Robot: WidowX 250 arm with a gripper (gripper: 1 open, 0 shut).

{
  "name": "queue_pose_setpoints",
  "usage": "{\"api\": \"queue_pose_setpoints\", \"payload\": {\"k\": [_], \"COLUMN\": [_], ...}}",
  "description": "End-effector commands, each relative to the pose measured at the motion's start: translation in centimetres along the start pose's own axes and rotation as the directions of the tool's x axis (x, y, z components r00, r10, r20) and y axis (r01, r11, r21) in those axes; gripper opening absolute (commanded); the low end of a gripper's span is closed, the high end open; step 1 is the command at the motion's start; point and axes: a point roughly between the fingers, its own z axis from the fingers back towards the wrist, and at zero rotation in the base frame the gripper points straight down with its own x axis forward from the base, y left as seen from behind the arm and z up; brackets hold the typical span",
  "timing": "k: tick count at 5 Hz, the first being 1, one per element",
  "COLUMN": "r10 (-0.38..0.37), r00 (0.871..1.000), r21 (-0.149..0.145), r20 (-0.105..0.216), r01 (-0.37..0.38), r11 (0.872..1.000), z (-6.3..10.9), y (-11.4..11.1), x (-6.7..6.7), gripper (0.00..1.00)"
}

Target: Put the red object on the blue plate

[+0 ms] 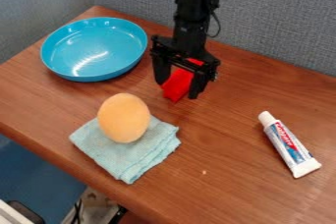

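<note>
The red object (176, 84) is a small bright red block lying on the wooden table (223, 149) near its middle. My gripper (182, 81) has come down from above and stands open, one finger on each side of the block. The block rests on the table; whether the fingers touch it I cannot tell. The blue plate (93, 48) is a round glossy dish at the back left, about a hand's width left of the gripper, with nothing in it.
An orange egg-shaped ball (124, 118) sits on a folded light blue cloth (128, 144) near the front edge. A white toothpaste tube (288, 142) with red print lies at the right. The table's front edge runs diagonally below the cloth.
</note>
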Motion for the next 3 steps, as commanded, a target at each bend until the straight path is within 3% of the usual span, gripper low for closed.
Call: {"api": "queue_pose_setpoints", "payload": {"k": [1,2,3], "r10": [0.019,0.021,0.017], "r00": [0.999,0.999,0.999], "r21": [0.009,0.006,0.004], "r20": [0.042,0.040,0.042], "r01": [-0.020,-0.021,-0.018], "r11": [1.000,1.000,1.000], "z": [0.80,0.40,0.49], "y": [1.15,1.29,1.32], "x": [1.00,1.23,1.23], "gripper": [1.00,0.00,0.00]}}
